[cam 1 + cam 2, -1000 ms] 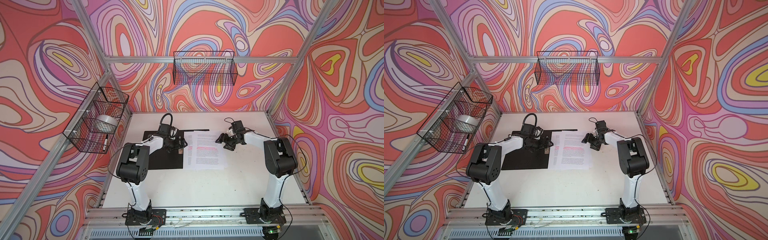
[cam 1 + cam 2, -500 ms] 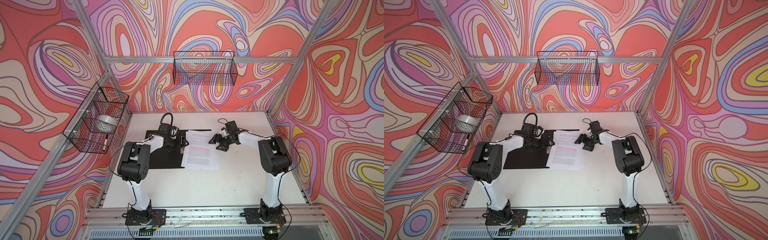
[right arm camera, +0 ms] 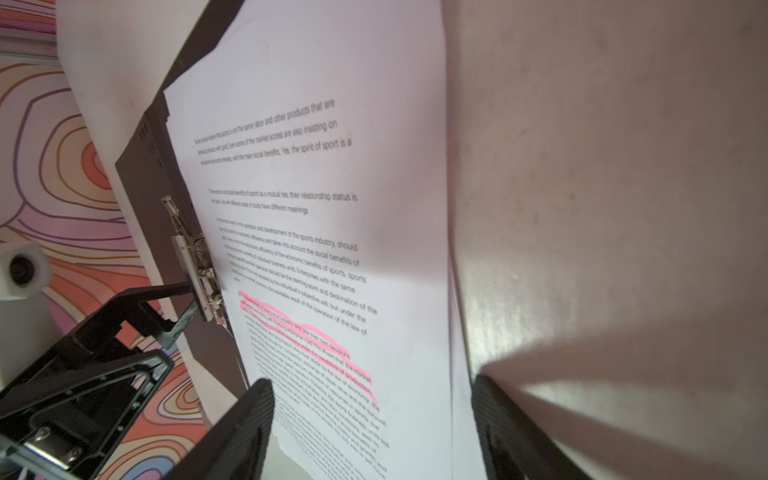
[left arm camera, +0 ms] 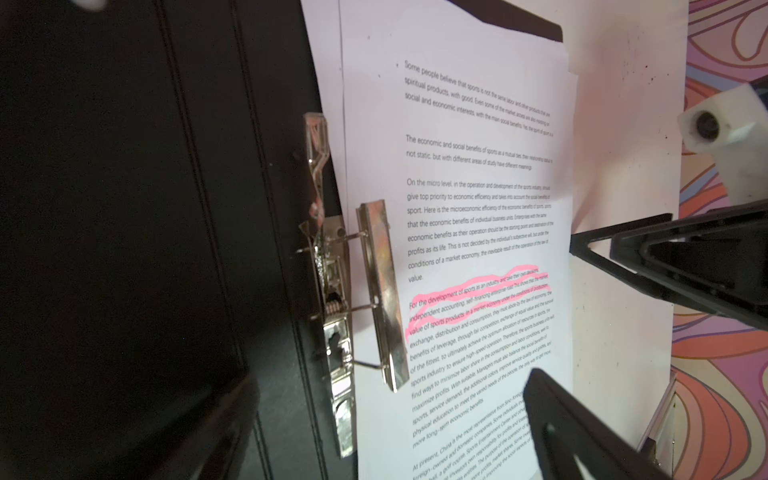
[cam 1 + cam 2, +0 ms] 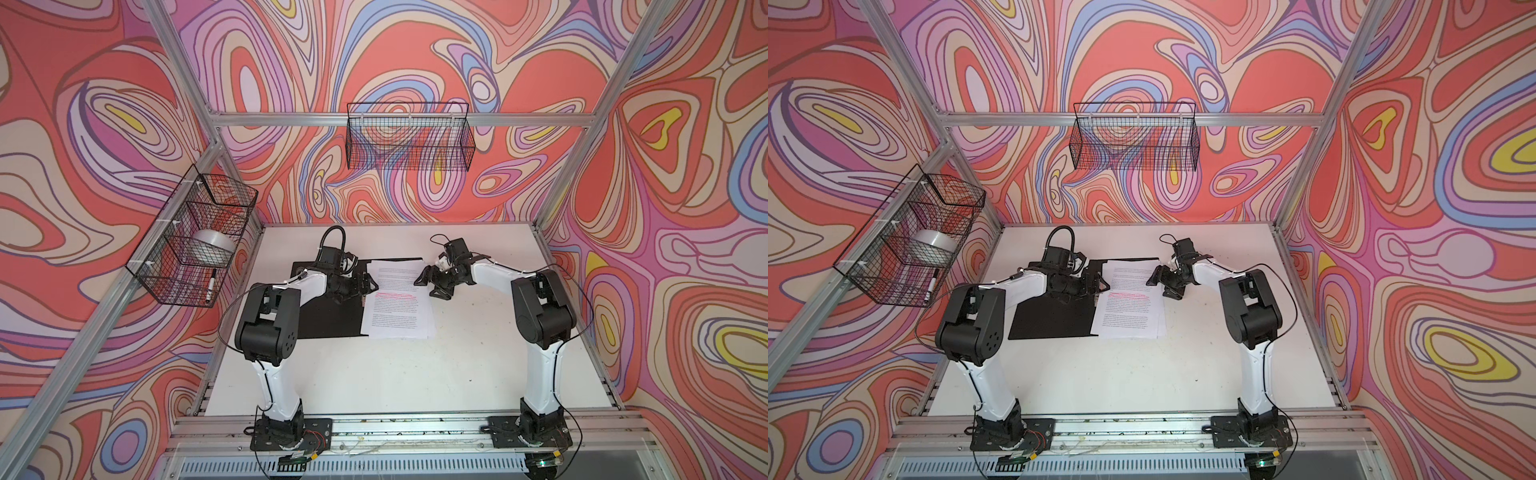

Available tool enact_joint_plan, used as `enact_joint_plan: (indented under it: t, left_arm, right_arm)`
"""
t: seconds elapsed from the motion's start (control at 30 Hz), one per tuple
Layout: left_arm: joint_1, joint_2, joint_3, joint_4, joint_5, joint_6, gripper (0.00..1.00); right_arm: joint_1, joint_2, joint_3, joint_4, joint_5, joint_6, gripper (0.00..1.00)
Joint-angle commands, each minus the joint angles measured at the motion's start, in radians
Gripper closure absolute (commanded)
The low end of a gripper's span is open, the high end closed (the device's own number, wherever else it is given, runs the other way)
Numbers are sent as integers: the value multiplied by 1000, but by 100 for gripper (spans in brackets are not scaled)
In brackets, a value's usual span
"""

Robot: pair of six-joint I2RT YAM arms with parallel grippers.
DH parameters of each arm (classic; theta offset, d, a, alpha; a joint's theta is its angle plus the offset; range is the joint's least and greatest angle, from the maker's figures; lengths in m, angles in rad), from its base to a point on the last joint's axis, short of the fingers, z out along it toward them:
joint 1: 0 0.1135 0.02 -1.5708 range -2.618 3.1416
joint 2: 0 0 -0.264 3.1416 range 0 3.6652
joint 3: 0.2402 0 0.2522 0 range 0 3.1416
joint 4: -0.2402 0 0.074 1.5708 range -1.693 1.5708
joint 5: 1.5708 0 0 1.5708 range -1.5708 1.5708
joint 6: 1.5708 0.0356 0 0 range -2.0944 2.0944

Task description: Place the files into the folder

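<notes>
The folder (image 5: 328, 320) (image 5: 1050, 320) lies open on the table, black inside up, its metal spine clip (image 4: 332, 291) (image 3: 199, 278) along the middle. The files (image 5: 397, 307) (image 5: 1129, 309), white printed sheets with pink highlighted lines on top, lie on the folder's right half. Their left edge sits under the clip's bar (image 4: 382, 291). My left gripper (image 5: 371, 286) (image 4: 384, 436) hovers open at the clip, one fingertip (image 3: 183, 289) on either side of it. My right gripper (image 5: 430, 286) (image 3: 374, 436) is open at the sheets' right edge, holding nothing.
A wire basket (image 5: 195, 249) on the left wall holds a tape roll and a marker. Another wire basket (image 5: 409, 141) hangs on the back wall. The white table (image 5: 395, 374) stretches toward the front rail, with aluminium posts at the corners.
The files slid left and turned slightly, further onto the folder and under the clip bar. My right gripper moved left with their edge. The left gripper hardly moved.
</notes>
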Motion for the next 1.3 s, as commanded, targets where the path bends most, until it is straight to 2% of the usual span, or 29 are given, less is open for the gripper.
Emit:
enact_joint_plan:
  t: [0.0,0.23,0.4,0.57,0.63,0.8,1.07,1.27]
  left_arm:
    - [3,-70,5,-112,-43,24,0]
    - [37,-239,47,-233,-70,55,0]
    - [51,-331,55,-272,-107,92,0]
    - [58,-371,46,-284,-110,103,0]
    - [59,-372,40,-285,-113,102,0]
    - [67,-358,29,-281,-104,91,0]
    - [68,-332,29,-272,-91,73,0]
    - [68,-326,27,-259,-84,63,0]
  right_arm:
    - [8,-53,8,-102,142,-37,20]
    - [75,-282,-156,-123,211,-5,22]
    - [228,-424,-321,-94,228,78,25]
    - [383,-498,-450,-32,255,186,27]
    - [438,-502,-466,-29,278,215,27]
    - [488,-465,-489,18,292,257,27]
    - [501,-353,-431,13,335,249,27]
    - [500,-269,-334,-56,397,213,27]
